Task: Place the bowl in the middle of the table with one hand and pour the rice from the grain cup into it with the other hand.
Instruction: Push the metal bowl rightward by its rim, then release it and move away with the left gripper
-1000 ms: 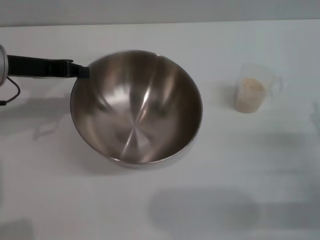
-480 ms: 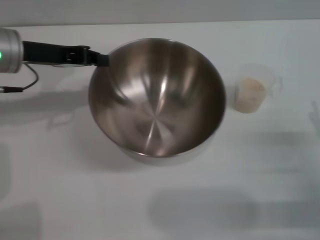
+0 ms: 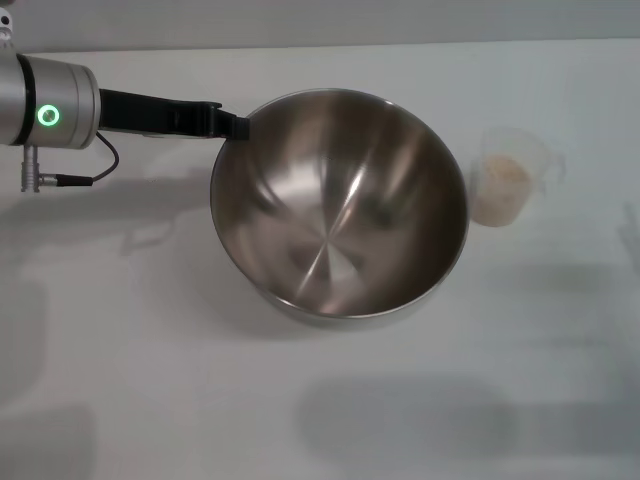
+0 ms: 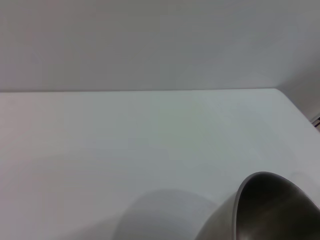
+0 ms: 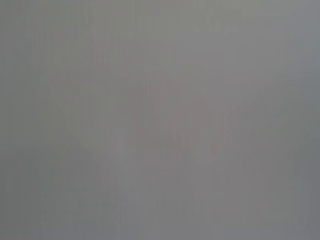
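Observation:
The steel bowl (image 3: 340,205) is tilted and held near the middle of the white table (image 3: 150,380). My left gripper (image 3: 236,126) is shut on the bowl's far-left rim, with its silver body and green light at the left edge. The bowl's rim also shows in the left wrist view (image 4: 265,210). The clear grain cup (image 3: 510,175) stands to the right of the bowl, with cream rice (image 3: 499,185) inside it. My right gripper is not in view; the right wrist view shows only a plain grey surface.
The table's far edge meets a grey wall (image 3: 320,20). Soft shadows (image 3: 410,420) lie on the tabletop in front of the bowl.
My left arm has carried the bowl to the right, toward the grain cup. The arm's silver body and green light have come into view. The cup has not moved.

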You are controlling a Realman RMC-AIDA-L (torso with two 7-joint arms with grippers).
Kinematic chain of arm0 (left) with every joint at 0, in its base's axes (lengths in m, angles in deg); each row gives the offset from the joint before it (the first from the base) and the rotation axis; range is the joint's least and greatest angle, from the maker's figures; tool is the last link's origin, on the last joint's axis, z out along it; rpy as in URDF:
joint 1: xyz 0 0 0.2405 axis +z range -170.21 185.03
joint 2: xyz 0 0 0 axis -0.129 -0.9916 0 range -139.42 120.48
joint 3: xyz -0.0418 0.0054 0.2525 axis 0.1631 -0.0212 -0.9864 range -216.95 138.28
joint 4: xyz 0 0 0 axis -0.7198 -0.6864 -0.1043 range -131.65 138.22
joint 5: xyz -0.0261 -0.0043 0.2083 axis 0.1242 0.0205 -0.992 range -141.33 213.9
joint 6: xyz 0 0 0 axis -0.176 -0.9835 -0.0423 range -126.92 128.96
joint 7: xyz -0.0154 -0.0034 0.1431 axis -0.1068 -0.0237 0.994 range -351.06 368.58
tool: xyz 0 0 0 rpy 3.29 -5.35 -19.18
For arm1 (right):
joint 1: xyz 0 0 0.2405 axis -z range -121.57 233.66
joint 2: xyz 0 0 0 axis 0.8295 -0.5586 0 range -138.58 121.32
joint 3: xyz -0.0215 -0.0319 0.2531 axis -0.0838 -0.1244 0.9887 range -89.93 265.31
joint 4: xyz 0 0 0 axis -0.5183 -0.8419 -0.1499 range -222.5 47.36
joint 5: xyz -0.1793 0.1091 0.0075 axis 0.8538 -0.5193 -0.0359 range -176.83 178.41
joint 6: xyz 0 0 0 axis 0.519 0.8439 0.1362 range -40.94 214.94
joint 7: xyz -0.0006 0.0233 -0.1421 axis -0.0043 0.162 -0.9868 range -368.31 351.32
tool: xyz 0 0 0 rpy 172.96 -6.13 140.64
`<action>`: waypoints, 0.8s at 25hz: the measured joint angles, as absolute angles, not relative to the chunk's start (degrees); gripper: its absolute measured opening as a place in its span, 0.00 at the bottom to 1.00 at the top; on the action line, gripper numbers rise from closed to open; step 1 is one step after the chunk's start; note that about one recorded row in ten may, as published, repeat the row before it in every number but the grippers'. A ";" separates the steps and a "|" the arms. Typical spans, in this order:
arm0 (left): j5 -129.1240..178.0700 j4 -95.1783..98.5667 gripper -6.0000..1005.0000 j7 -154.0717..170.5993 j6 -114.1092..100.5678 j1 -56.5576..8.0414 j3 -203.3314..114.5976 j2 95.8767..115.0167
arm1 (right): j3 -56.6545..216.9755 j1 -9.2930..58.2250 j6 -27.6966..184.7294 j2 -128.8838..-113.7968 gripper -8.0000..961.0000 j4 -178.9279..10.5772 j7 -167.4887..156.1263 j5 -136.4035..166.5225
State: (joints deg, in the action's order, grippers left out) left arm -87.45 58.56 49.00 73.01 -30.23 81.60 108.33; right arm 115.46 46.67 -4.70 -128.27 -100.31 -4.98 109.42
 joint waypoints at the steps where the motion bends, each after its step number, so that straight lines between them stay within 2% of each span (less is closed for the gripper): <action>1: -87.46 58.37 0.05 49.03 72.67 -30.23 81.58 108.33 | 115.46 46.68 -4.60 -128.26 0.86 -100.30 -4.98 109.42; 20: -87.47 56.49 0.05 49.90 69.81 -29.62 80.97 108.39 | 115.46 46.73 -4.49 -128.25 0.86 -100.23 -4.98 109.42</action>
